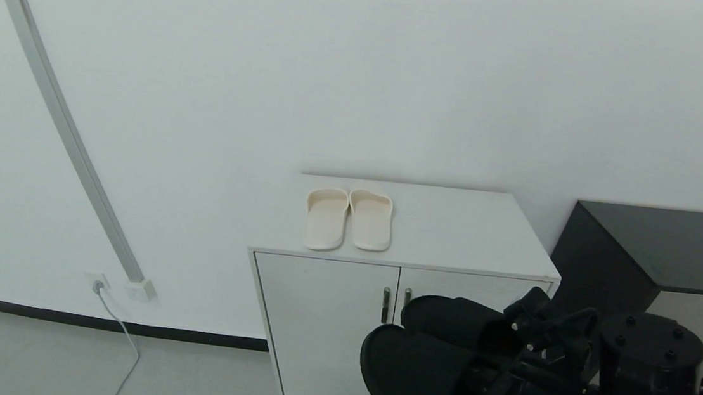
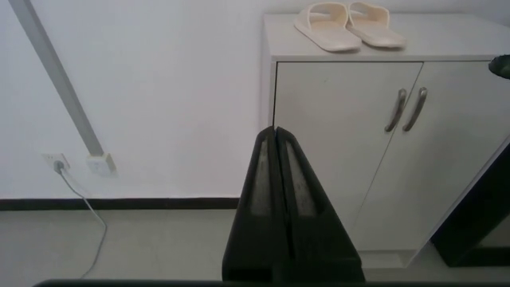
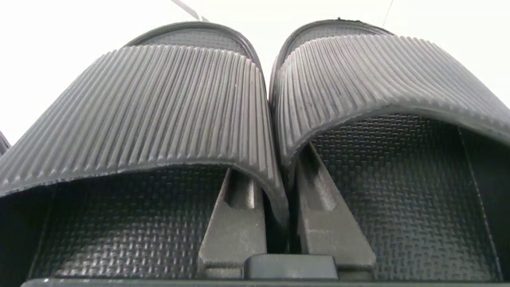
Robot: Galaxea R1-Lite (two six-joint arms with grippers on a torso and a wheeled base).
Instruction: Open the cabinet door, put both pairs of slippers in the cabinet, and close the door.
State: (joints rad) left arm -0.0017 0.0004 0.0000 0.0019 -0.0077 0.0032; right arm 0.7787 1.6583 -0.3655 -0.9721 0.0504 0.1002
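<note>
A pair of cream slippers [image 1: 348, 218] lies side by side on top of the white cabinet [image 1: 450, 231], near its front left. Both cabinet doors [image 1: 321, 322] are closed, with two vertical handles [image 1: 385, 304] at the middle seam. My right gripper [image 3: 283, 187] is shut on a pair of black slippers [image 1: 440, 348], one finger [image 3: 237, 219] under each strap, pinching the inner sides together. It holds them in front of the right door. My left gripper [image 2: 276, 135] is shut and empty, low and left of the cabinet [image 2: 351, 159], with the cream slippers [image 2: 348, 24] above it.
A black cabinet [image 1: 659, 250] stands right beside the white one. A white wall runs behind, with a slanted cable duct [image 1: 59, 115], a socket and cord [image 1: 118, 323] at the left. Open grey floor [image 1: 57, 363] lies left of the cabinet.
</note>
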